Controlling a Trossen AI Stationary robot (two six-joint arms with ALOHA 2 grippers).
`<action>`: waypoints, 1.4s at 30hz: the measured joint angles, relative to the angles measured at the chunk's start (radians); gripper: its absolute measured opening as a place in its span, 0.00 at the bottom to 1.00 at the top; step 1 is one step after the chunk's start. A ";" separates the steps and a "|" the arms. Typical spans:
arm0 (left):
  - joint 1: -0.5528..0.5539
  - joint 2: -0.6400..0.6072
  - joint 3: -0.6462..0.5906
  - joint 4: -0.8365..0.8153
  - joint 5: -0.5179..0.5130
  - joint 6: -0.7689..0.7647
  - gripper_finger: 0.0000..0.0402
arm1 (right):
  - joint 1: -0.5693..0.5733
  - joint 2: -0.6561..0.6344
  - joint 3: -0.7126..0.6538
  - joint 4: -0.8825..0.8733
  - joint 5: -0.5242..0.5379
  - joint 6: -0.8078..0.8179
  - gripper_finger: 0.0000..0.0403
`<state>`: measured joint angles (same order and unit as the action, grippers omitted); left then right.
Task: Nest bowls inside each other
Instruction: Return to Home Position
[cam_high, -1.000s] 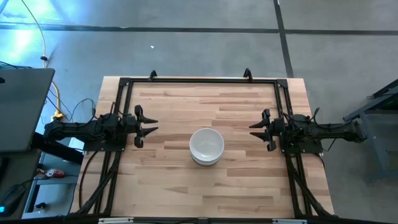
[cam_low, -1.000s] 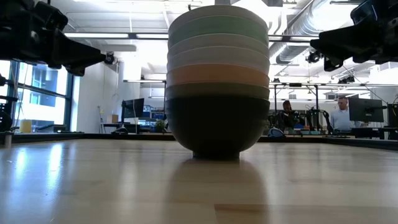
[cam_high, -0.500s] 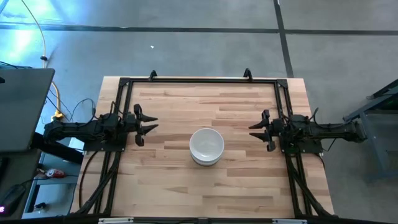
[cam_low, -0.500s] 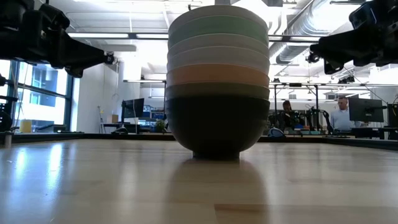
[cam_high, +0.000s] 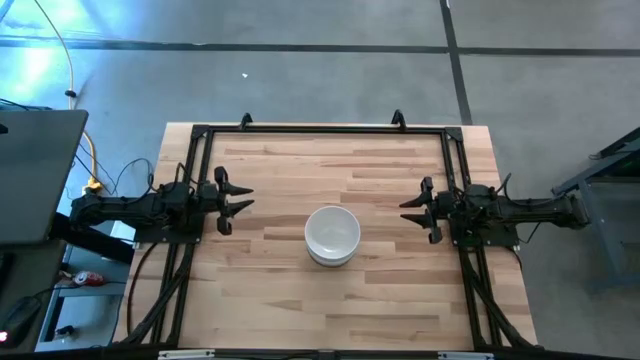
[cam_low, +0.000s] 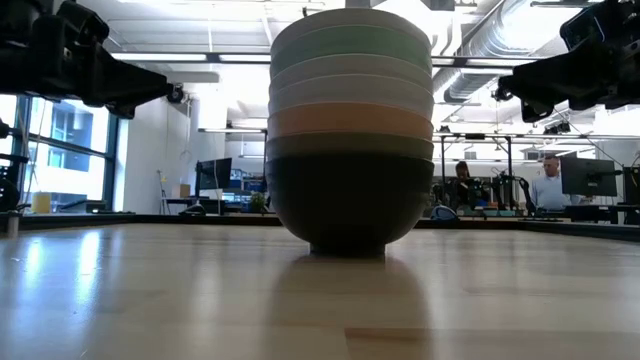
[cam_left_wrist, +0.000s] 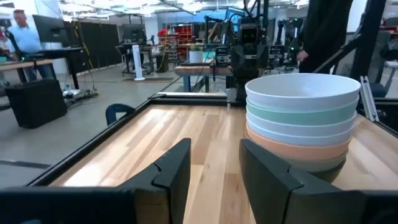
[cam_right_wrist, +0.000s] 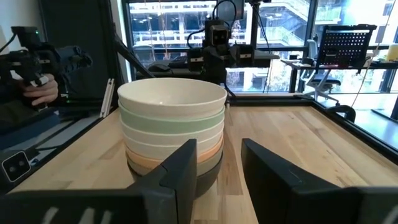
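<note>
Plainly, the left claw (cam_high: 240, 202) is spread, its two dark fingers (cam_left_wrist: 174, 171) apart with only bare wood showing between them, and it grips nothing. It hangs above the left side of the worktop (cam_high: 300, 300), pointing inward toward the middle. The right claw (cam_high: 412, 210) is spread in the same way, its fingers (cam_right_wrist: 180, 168) parted and empty, and it hangs over the right side, facing the left one across the boards. Between the two, well apart from both, the stack of bowls (cam_high: 332, 235) stands upright near the centre of the worktop, each bowl seated inside the one below. In the low view the order reads from the bottom: a black bowl (cam_low: 350, 205) resting on the wood, an olive-grey bowl (cam_low: 350, 146), a peach-orange bowl (cam_low: 350, 121), two white bowls (cam_low: 350, 92), a mint green bowl (cam_low: 350, 42), and a top white bowl (cam_low: 350, 14) whose rim shows just below the upper edge of that view. From above only the hollow of that topmost one shows. A black frame (cam_high: 320, 129) runs round the edges of the worktop. Beyond it lies a bright room with desks and screens, where a seated person (cam_low: 548, 185) shows far behind the stack.
</note>
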<state>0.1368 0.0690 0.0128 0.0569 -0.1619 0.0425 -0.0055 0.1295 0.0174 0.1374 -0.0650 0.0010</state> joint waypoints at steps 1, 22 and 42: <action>0.000 0.000 0.000 0.001 0.005 0.009 0.31 | 0.000 0.000 0.000 -0.003 0.000 0.000 0.29; 0.000 0.000 0.000 0.000 0.109 0.014 0.31 | 0.000 0.000 0.000 -0.045 -0.005 0.000 0.29; 0.000 0.000 0.000 0.000 0.106 0.013 0.31 | 0.000 0.000 0.000 -0.045 -0.003 0.000 0.29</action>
<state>0.1368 0.0692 0.0128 0.0570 -0.0559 0.0559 -0.0055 0.1299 0.0174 0.0929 -0.0685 0.0006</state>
